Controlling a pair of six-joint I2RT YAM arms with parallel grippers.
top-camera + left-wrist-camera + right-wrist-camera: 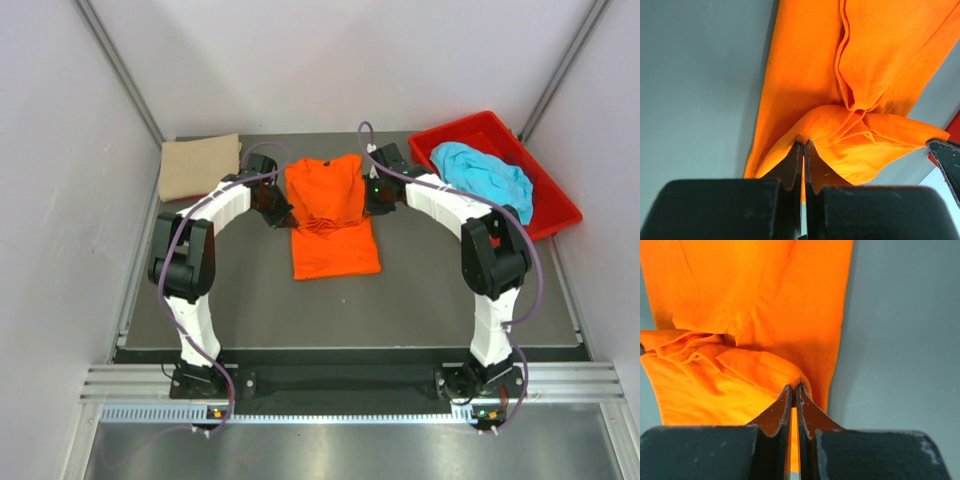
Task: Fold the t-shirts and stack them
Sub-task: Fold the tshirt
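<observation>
Since a fold needs both side edges carried together, the left end effector and right end effector each clench a pinch of the bright orange cloth t-shirt, bunched between them at the middle of the dark bench.

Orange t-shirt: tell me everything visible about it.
The orange t-shirt is plain, soft, bright cloth, lying centred on the table, long axis running near to far. Its near part lies flat; the middle is bunched into wrinkled folds. The left gripper and right gripper each pinch a fold at opposite side edges.
</observation>
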